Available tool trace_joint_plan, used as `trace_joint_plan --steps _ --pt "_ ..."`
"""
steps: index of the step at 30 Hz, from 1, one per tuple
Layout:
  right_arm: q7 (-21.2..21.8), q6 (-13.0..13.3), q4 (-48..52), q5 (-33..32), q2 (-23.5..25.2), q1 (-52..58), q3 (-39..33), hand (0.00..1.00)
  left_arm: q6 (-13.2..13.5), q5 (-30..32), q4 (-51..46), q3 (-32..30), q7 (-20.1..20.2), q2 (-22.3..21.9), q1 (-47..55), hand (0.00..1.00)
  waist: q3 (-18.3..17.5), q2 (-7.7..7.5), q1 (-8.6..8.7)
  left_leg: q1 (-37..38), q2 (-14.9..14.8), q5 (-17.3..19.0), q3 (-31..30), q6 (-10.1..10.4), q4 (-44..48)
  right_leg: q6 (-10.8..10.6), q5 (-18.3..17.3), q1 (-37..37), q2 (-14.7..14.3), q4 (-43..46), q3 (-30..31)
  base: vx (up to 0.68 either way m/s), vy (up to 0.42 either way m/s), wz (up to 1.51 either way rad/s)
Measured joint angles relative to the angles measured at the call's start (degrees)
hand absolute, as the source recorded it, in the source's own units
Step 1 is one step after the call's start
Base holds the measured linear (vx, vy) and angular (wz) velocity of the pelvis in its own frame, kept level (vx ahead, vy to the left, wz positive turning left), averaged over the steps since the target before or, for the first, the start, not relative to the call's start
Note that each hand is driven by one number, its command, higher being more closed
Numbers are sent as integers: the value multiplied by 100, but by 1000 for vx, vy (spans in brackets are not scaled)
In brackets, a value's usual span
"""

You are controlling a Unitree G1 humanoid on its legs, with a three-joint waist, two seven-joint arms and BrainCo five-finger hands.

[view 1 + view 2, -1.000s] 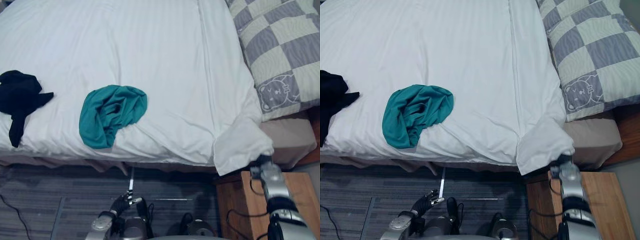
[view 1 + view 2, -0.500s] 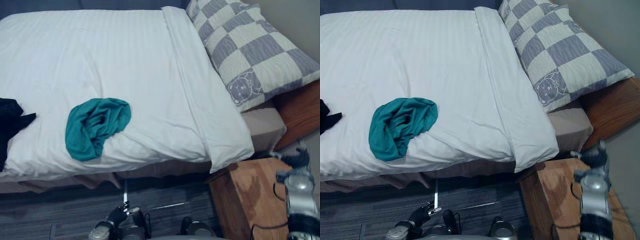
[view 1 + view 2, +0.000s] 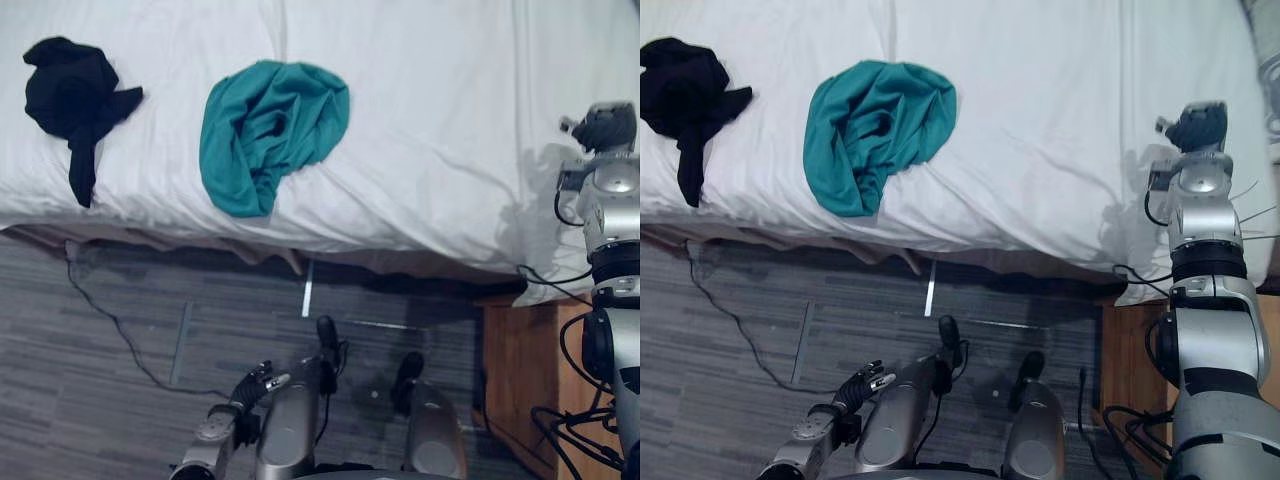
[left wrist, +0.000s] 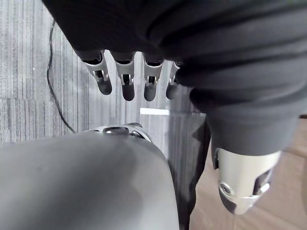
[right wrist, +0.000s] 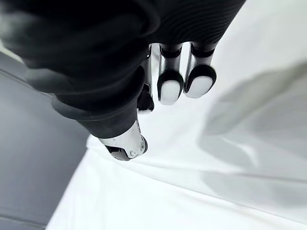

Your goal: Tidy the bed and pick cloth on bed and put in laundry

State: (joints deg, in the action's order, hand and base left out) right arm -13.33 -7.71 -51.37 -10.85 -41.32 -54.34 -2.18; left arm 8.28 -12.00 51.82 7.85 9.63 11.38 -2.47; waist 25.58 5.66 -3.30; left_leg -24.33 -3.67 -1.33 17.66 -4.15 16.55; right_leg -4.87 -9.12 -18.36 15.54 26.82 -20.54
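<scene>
Your right hand (image 3: 603, 128) hovers over the white duvet (image 3: 430, 120) toward the bed's right side, its fingers (image 5: 170, 88) curled closed, holding nothing. Your left hand (image 3: 256, 383) hangs low over the grey floor (image 3: 120, 400), fingers (image 4: 127, 82) relaxed and slightly apart, also empty. The 2 cloths lie on the duvet, well apart from both hands: the teal cloth (image 3: 270, 130) crumpled near the front edge, the black cloth (image 3: 72, 95) to its left. A wooden nightstand (image 3: 520, 380) stands below your right arm.
</scene>
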Motion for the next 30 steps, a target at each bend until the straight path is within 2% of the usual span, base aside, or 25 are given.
trace_joint_plan --steps 2,5,9,10,13,14,16,18,20,24,26,27,29,30 --pt "-51 -16 57 -39 59 339 -49 100 0 -65 1 2 -16 -4 -74 0 47 1 17 -137 14 147 51 1 223 -42 -182 -227 138 380 77 -50 -41 -4" --pt "-74 133 666 -179 424 1027 -473 100 10 -91 2 -15 -103 -15 -138 0 61 -17 204 -281 -7 378 145 -25 672 -80 -486 -452 312 910 221 -42 -87 -4" --pt "-57 566 906 -435 1246 1852 -898 100 195 -88 25 -72 -95 -114 -206 0 68 -155 253 -57 -67 518 276 4 843 -64 -655 -324 350 1119 348 -12 -96 -14" --pt "-32 676 902 -434 1562 2202 -971 100 241 -87 60 -71 -81 -113 -225 0 59 -235 262 12 -106 523 298 19 818 -56 -658 -268 339 1080 351 7 -108 -11" --pt "-17 611 679 -429 2122 2999 -1098 100 349 -85 65 -62 -32 -128 -232 0 47 -308 255 180 -136 491 287 70 665 -43 -641 -69 247 880 327 28 -105 -5" --pt "-1 451 371 -425 2469 3501 -1098 0 372 -84 61 -62 23 -127 -214 0 53 -327 249 348 -126 449 292 128 483 -15 -612 83 214 706 313 67 -84 -9" --pt "45 342 151 -415 2929 4195 -1091 0 397 -83 51 -83 18 -122 -145 0 50 -327 265 517 -100 400 303 196 255 -8 -540 248 115 468 294 82 -65 -10" --pt "106 297 -41 -235 3264 4917 -1081 0 388 -71 55 -88 16 -124 -38 0 40 -338 454 738 -50 313 301 274 -64 -66 -377 477 43 112 237 118 -40 -6" --pt "116 283 -179 -129 3301 5178 -1082 0 373 -62 56 -88 8 -130 26 0 -11 -383 571 945 -12 206 315 290 -292 -99 -278 671 -8 -161 195 149 -43 -12" --pt "405 392 -526 225 3342 5467 -1121 0 324 46 118 -134 -170 -123 124 0 -442 -576 570 1337 -19 156 358 293 -569 -117 -121 1176 -166 -761 157 132 -51 -7" --pt "655 460 -597 463 3353 5451 -1132 0 320 32 196 -143 -290 -127 150 0 -529 -587 552 1273 -150 376 338 378 -125 -122 -125 1387 -189 -827 74 140 -64 12" --pt "841 495 -627 596 3382 5445 -1131 0 286 28 259 -199 -387 -125 146 0 -530 -589 555 1122 -327 494 372 489 450 -123 -124 1577 -197 -861 -33 53 -28 22" --pt "1073 492 -655 738 3407 5466 -1143 0 135 18 390 -323 -486 -128 171 0 -543 -630 538 1059 -489 553 480 496 1058 -134 -114 1892 -102 -919 -169 -17 32 13" --pt "1182 493 -703 774 3432 5469 -1150 0 105 -71 435 -475 -496 -148 263 0 -603 -618 492 1093 -680 798 556 423 1345 -137 -114 1982 -47 -887 -149 -31 78 -18"
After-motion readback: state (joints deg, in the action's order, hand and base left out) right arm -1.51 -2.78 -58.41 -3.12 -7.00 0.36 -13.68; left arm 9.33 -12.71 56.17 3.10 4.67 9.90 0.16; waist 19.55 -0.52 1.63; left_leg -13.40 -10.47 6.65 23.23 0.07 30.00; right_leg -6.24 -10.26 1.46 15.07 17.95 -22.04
